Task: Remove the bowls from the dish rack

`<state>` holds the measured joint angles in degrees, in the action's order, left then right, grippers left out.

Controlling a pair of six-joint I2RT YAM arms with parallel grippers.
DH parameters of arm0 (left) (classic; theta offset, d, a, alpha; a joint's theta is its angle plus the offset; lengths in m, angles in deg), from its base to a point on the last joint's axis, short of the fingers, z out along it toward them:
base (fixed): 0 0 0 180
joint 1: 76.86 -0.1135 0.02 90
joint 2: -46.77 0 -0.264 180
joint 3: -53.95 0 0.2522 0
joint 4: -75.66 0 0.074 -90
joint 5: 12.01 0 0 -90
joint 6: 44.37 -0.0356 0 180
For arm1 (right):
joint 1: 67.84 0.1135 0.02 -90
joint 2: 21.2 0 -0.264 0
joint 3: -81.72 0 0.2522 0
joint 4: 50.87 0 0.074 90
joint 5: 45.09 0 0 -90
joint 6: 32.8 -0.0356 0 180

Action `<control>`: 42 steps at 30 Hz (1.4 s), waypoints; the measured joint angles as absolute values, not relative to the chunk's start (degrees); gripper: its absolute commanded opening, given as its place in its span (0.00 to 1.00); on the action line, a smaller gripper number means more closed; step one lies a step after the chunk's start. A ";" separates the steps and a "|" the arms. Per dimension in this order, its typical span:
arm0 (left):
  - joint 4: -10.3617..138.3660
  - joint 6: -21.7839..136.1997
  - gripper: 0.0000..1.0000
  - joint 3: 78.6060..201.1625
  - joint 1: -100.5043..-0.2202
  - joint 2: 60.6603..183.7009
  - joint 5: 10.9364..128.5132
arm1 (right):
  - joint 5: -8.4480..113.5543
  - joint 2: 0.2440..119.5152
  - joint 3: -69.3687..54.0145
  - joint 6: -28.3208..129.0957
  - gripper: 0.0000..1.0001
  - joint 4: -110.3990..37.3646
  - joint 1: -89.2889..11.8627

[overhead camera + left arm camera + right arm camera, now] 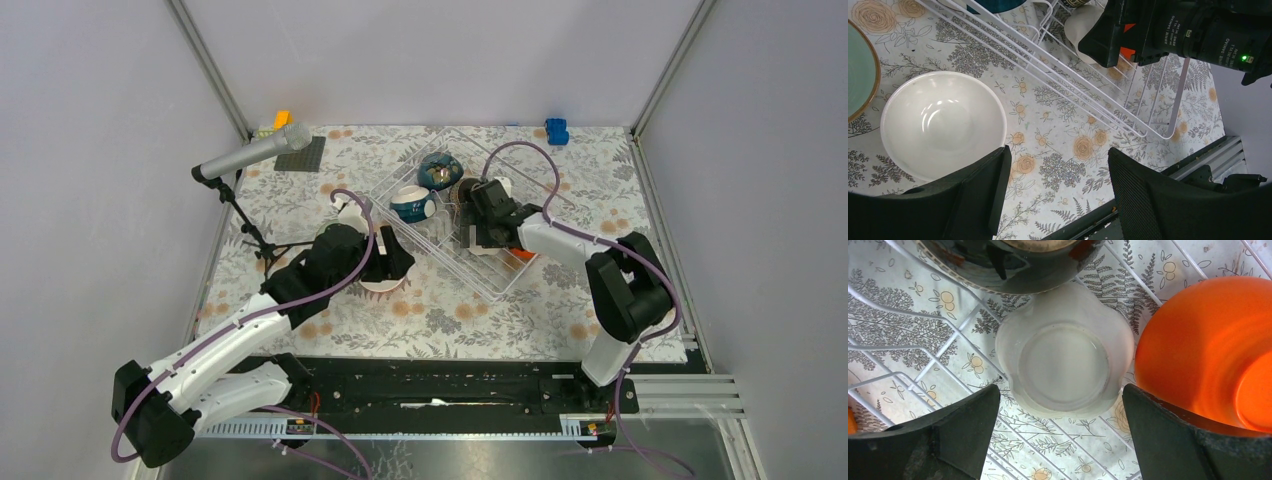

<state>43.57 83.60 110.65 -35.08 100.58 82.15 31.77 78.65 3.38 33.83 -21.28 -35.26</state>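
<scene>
The white wire-grid dish rack [1078,90] holds a dark blue patterned bowl [440,170], a blue-and-white bowl [412,205], a glossy dark brown bowl [1013,265], a bright orange bowl [1208,340] and a cream scalloped bowl [1065,367]. The brown and orange ones are cut off in the right wrist view. The right gripper [1060,390] hangs over the cream bowl, jaws wide apart either side, not gripping. Outside the rack a plain white round bowl [940,122] sits just beside the left gripper [1058,155], its jaws apart and empty; a pale green bowl [858,75] is cropped.

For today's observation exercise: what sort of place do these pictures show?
Probably a robot test cell, not a kitchen: plain grey enclosure walls, a microphone on a stand, a dish rack on a floral tabletop.
</scene>
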 measured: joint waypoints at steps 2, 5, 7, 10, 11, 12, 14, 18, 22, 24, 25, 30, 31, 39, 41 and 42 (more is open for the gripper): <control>43.59 83.58 0.76 110.65 -35.19 100.58 82.19 | 32.33 77.73 4.63 33.83 0.99 -22.74 -35.26; 43.59 83.58 0.75 110.65 -35.32 100.60 82.19 | 32.62 76.14 6.55 33.83 0.99 -24.62 -35.26; 43.57 83.58 0.75 110.65 -35.37 100.60 82.19 | 32.62 75.44 7.21 33.83 0.99 -25.32 -35.26; 43.57 83.58 0.75 110.65 -35.37 100.60 82.22 | 32.66 75.22 7.45 33.83 0.99 -26.33 -35.26; 43.59 83.58 0.75 110.65 -35.37 100.62 82.22 | 32.73 75.16 7.53 33.83 0.99 -26.54 -35.26; 43.57 83.58 0.75 110.65 -35.37 100.62 82.22 | 32.99 75.05 7.66 33.83 0.99 -26.76 -35.26; 43.57 83.58 0.75 110.65 -35.37 100.60 82.22 | 33.73 74.48 8.04 33.83 0.99 -27.00 -35.26; 43.57 83.58 0.75 110.65 -35.37 100.60 82.26 | 35.22 71.09 9.59 33.83 0.99 -27.20 -35.26; 43.57 83.56 0.75 110.65 -35.37 100.38 82.28 | 37.23 63.26 13.28 33.80 0.05 -28.82 -35.26; 43.57 83.56 0.75 110.65 -35.37 100.36 82.30 | 38.10 59.37 14.94 34.18 0.00 -29.85 -35.26; 43.59 83.56 0.75 110.63 -35.37 100.36 82.30 | 38.45 57.76 15.73 34.37 0.00 -30.68 -35.26; 44.05 83.47 0.75 110.19 -35.41 100.36 82.26 | 40.33 52.58 19.27 36.27 0.00 -33.87 -35.24; 44.21 83.41 0.75 110.19 -35.41 100.36 82.24 | 40.88 51.68 20.21 36.60 0.00 -34.70 -35.26; 46.13 83.28 0.75 110.06 -35.41 100.36 81.97 | 44.99 49.04 22.77 38.28 0.02 -37.52 -35.26; 46.85 83.12 0.75 109.58 -35.41 100.36 81.63 | 49.97 47.79 24.19 39.31 0.07 -39.99 -35.26; 47.11 83.10 0.75 109.28 -35.41 100.36 81.49 | 52.55 46.94 25.13 39.62 0.09 -41.41 -35.26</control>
